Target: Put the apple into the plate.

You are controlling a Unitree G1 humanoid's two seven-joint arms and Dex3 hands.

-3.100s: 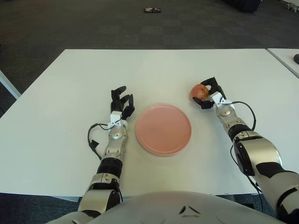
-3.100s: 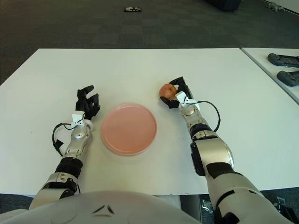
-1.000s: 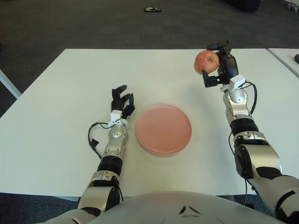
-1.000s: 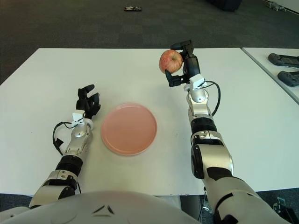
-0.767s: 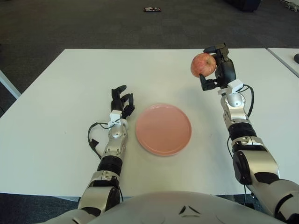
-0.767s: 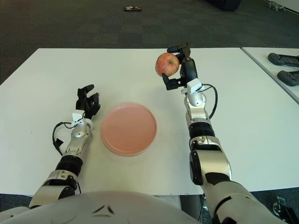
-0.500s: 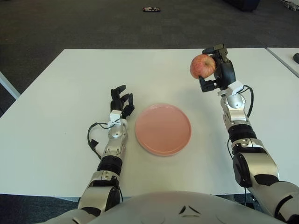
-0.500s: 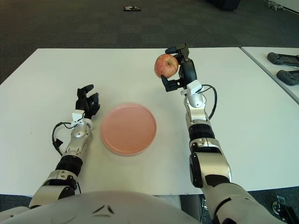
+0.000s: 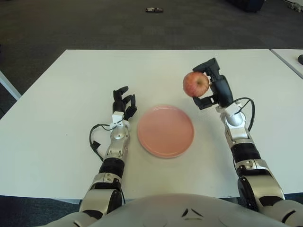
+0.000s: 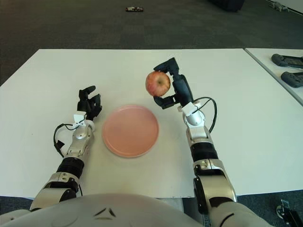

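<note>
A red-yellow apple (image 9: 195, 84) hangs in the air above the table, with my right hand (image 9: 211, 88) shut on it. It shows just past the far right rim of the round pink plate (image 9: 165, 130), which lies flat on the white table (image 9: 71, 85) and holds nothing. My left hand (image 9: 122, 105) shows left of the plate, fingers relaxed and holding nothing.
A second white table (image 10: 279, 75) stands at the right with two dark controllers (image 10: 286, 60) on it. A small dark object (image 9: 154, 9) lies on the carpet far behind. The table's far edge runs across the top of the view.
My right hand has carried the apple from the table's right side up, then left toward the plate. The left hand has not moved.
</note>
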